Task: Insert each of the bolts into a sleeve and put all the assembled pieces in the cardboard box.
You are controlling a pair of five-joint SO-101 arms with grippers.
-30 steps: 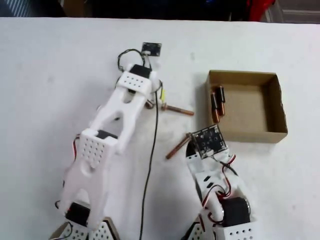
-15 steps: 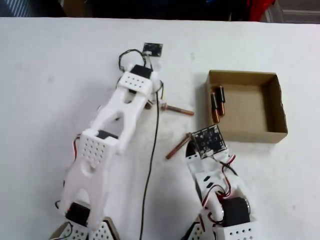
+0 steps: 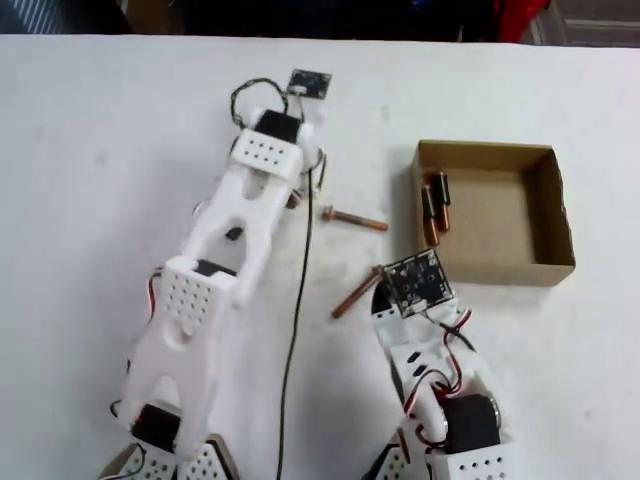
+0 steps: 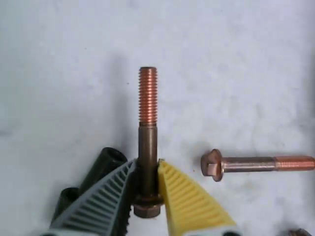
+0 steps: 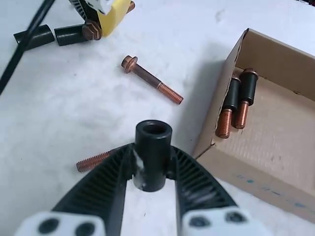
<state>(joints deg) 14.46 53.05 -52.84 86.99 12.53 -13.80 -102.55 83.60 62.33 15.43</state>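
My left gripper (image 4: 146,164), with one grey and one yellow finger, is shut on a copper bolt (image 4: 147,128) just above its head, threaded end pointing away. Two black sleeves (image 4: 101,167) lie right beside it on the table. A second bolt (image 4: 256,164) (image 3: 355,219) lies loose close by. My right gripper (image 5: 152,152) is shut on an upright black sleeve (image 5: 153,147), open end up. A third bolt (image 5: 96,161) (image 3: 355,295) lies on the table just behind that sleeve. The cardboard box (image 3: 545,215) (image 5: 275,162) holds two assembled pieces (image 3: 433,208) (image 5: 236,101) against one wall.
A black cable (image 3: 300,300) runs down the table between the two arms. The left arm (image 3: 240,220) stretches diagonally across the table's middle. The right arm (image 3: 430,360) sits near the front, just left of the box's front corner.
The left arm has shifted toward the far side of the table, away from the loose bolt. The right arm, the box and the bolts on the table have stayed put.
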